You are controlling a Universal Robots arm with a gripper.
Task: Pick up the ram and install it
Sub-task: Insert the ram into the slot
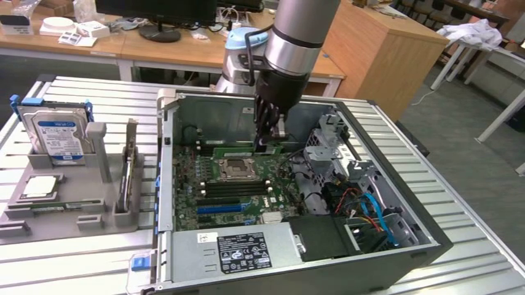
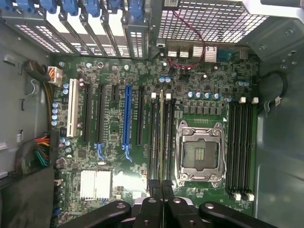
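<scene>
Starting nearest on the slatted bench, the open computer case shows its power supply in front. Behind that lies the green motherboard with its processor socket. Just beyond the socket, the arm's fingers reach down into the case. They are pinched almost together on the ram, which stands on edge along the memory slots beside the socket; whether it is seated I cannot tell. At a similar depth, on the exterior view's left, a hard drive stands upright in a grey tray. Wooden desks lie farthest back.
</scene>
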